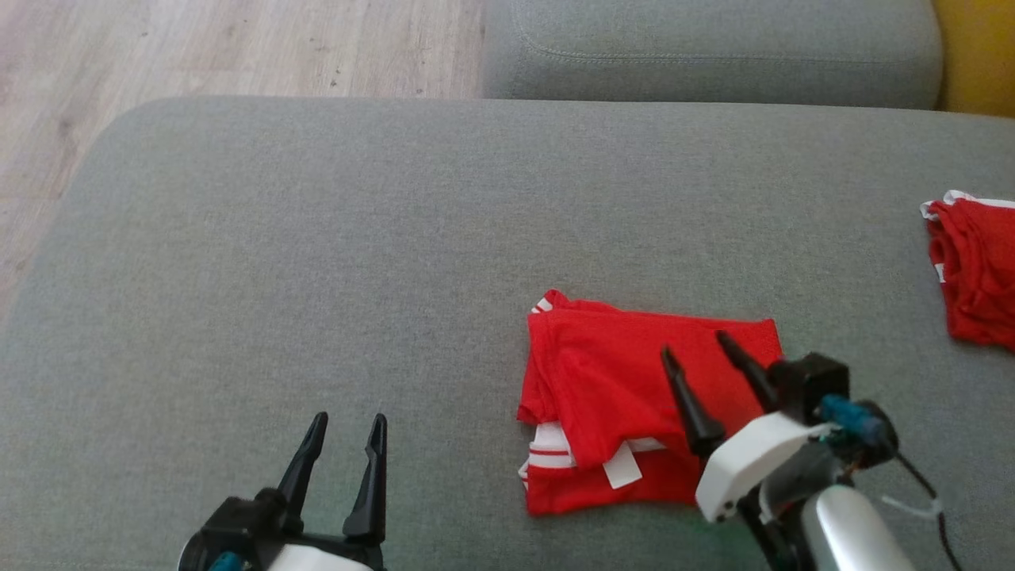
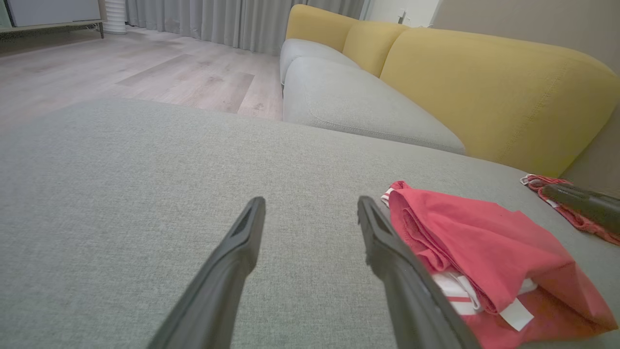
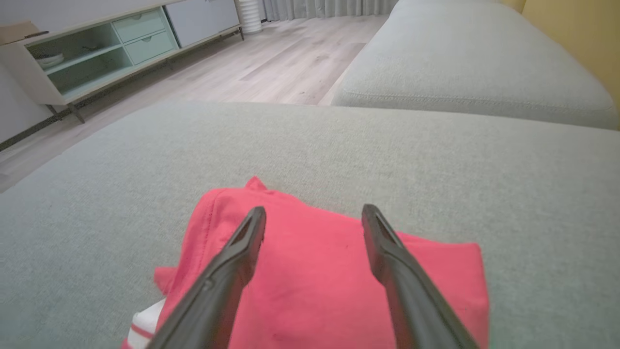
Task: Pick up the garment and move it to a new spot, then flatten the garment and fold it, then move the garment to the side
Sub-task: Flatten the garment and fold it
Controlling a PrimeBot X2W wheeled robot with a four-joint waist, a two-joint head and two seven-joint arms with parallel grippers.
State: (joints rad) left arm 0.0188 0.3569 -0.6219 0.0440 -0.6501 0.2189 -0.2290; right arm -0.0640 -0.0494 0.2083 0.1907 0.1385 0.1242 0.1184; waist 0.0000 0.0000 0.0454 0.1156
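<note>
The garment [image 1: 610,381] is a red shirt with white stripes and a white tag, folded into a rough rectangle on the grey cushion right of centre. My right gripper [image 1: 694,346] hovers over the garment's right half, open, with nothing between its fingers; in the right wrist view the garment [image 3: 315,271] lies under the spread right gripper [image 3: 314,213]. My left gripper [image 1: 347,420] stands open at the lower left, apart from the cloth. In the left wrist view the garment [image 2: 484,242] lies just right of the left gripper [image 2: 311,202].
A second red garment [image 1: 975,270] lies at the cushion's right edge. The grey cushion [image 1: 317,238] stretches wide to the left. Another grey seat cushion [image 1: 714,47] sits beyond, with yellow backrests [image 2: 484,92] and wood floor [image 1: 198,47] at the far left.
</note>
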